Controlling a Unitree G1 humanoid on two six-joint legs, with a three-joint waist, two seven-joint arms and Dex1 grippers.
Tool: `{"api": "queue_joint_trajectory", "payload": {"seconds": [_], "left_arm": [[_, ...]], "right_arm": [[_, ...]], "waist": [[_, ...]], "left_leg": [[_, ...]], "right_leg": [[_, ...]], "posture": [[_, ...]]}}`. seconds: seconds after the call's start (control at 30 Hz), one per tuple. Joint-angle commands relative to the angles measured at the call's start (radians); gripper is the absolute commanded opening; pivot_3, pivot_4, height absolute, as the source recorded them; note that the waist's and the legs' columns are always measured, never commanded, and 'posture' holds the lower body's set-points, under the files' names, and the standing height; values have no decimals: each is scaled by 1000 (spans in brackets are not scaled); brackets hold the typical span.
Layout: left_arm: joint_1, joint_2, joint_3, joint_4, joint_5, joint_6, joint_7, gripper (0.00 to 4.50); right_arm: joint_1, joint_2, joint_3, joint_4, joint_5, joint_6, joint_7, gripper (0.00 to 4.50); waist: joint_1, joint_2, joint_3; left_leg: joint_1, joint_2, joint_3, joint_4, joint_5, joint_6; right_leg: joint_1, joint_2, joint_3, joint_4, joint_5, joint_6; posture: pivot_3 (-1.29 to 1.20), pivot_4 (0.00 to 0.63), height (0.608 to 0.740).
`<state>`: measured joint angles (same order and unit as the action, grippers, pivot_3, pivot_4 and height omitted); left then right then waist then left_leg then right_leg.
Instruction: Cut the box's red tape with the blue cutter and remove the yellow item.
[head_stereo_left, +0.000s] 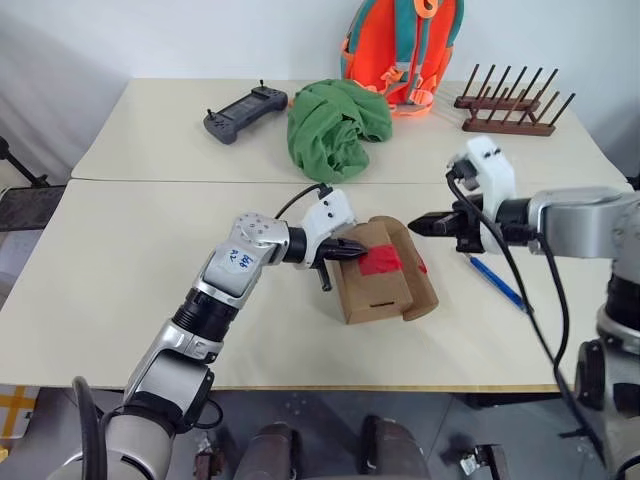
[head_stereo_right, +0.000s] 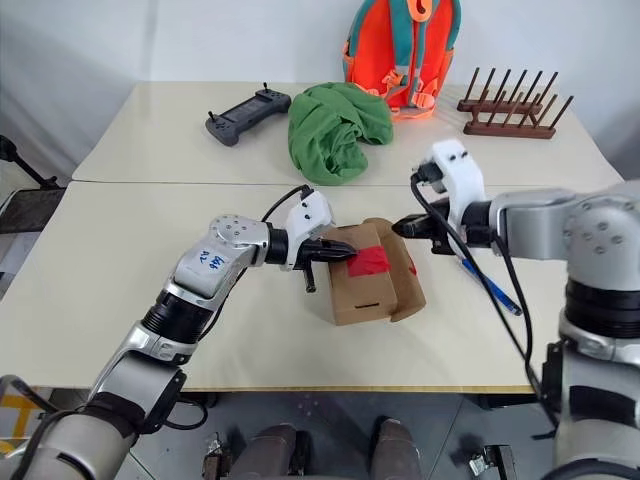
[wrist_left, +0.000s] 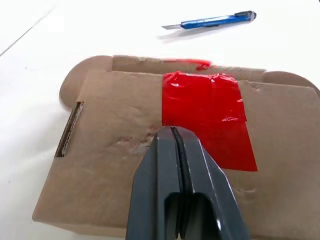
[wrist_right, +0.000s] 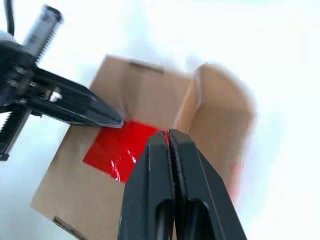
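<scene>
The brown cardboard box (head_stereo_left: 372, 292) lies on the near table between my two arms, with the red tape (head_stereo_left: 383, 262) across its top. Its right-hand flap (wrist_right: 220, 115) stands partly lifted. My left gripper (head_stereo_left: 355, 252) is shut, and its tip rests on the box top at the edge of the tape (wrist_left: 205, 115). Just above the box's right end my right gripper (head_stereo_left: 418, 225) hovers, shut on nothing. The blue cutter (head_stereo_left: 497, 283) lies loose on the table to the right of the box, under my right forearm. The yellow item is hidden.
On the far table sit a black controller (head_stereo_left: 245, 108), a crumpled green cloth (head_stereo_left: 335, 125), an orange backpack (head_stereo_left: 400, 45) and a wooden rack (head_stereo_left: 510, 105). A seam runs between the two tables behind the box.
</scene>
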<state>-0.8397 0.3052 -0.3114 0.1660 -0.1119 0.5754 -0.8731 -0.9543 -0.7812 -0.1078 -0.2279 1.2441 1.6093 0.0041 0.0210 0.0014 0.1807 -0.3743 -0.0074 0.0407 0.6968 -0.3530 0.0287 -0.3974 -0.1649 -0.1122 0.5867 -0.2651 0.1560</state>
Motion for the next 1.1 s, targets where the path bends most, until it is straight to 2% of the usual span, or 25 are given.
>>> {"api": "queue_joint_trajectory", "payload": {"seconds": [0.03, 0.13, 0.2, 0.27, 0.37, 0.47, 0.73, 0.8, 0.83, 1.1], "left_arm": [[26, -1, -5, 21, 13, 1, 14, 0], [21, -1, -5, 33, 14, -4, 13, 0], [18, -5, -8, 41, 15, -8, 12, 0], [15, -9, -10, 46, 15, -10, 10, 0], [7, -17, -12, 60, 19, -18, 11, 0], [-2, -26, -14, 73, 21, -27, 9, 0], [3, -22, -15, 54, 22, -17, 7, 0], [4, -17, -14, 46, 23, -14, 7, 0], [3, -14, -14, 44, 24, -12, 8, 0], [13, 9, -12, 12, 23, 6, 6, 0]], "right_arm": [[-19, -27, 21, -5, 224, 5, -185, 65], [48, -61, 43, -4, 366, -37, -331, 65], [142, -49, 11, -33, 330, -93, -406, 65], [198, -74, 33, -110, 160, -157, -319, 65], [281, -68, -3, -76, 85, -215, -239, 65], [316, -76, -27, 16, 23, -245, -123, 1000], [279, -64, -35, 269, -153, -319, 143, 3684], [266, -54, -17, 369, -172, -310, 257, 4319], [259, -50, -6, 422, -184, -305, 317, 4463], [218, -30, 124, 576, -324, -318, 681, 4463]], "waist": [[1, 0, 0], [6, 0, 0], [6, -1, 0], [6, -1, 0], [5, -1, 0], [4, -1, 0], [5, -1, 0], [4, -1, 0], [4, -1, 0], [0, -1, 0]], "left_leg": [[0, 0, 0, 0, 0, 0], [-1, 0, 1, 1, 0, 1], [-2, 0, 0, 1, -1, 2], [-2, 0, 1, 1, -1, 2], [-3, 0, 8, 1, -1, 2], [-2, 0, 11, 2, -1, 3], [-2, 1, 11, 2, -1, 4], [-2, 1, 11, 2, -1, 4], [-2, 0, 11, 2, -1, 4], [-2, 1, 11, 2, -1, 4]], "right_leg": [[0, 0, 0, -1, 0, 0], [0, 0, 0, -1, 0, 0], [1, 0, -1, -2, 0, 0], [1, 0, -2, -3, 0, 0], [0, 0, -2, -3, 0, 0], [1, 0, -2, -3, 0, 0], [1, 0, -1, -4, 0, 0], [1, 0, -1, -4, 0, 0], [1, 0, -1, -4, 0, 0], [1, 0, -1, -4, 0, 0]], "posture": [[0, 150, 740], [0, 150, 740], [0, 150, 740], [0, 150, 740], [0, 150, 740], [0, 150, 740], [0, 150, 740], [0, 150, 740], [0, 150, 740], [0, 150, 740]]}}
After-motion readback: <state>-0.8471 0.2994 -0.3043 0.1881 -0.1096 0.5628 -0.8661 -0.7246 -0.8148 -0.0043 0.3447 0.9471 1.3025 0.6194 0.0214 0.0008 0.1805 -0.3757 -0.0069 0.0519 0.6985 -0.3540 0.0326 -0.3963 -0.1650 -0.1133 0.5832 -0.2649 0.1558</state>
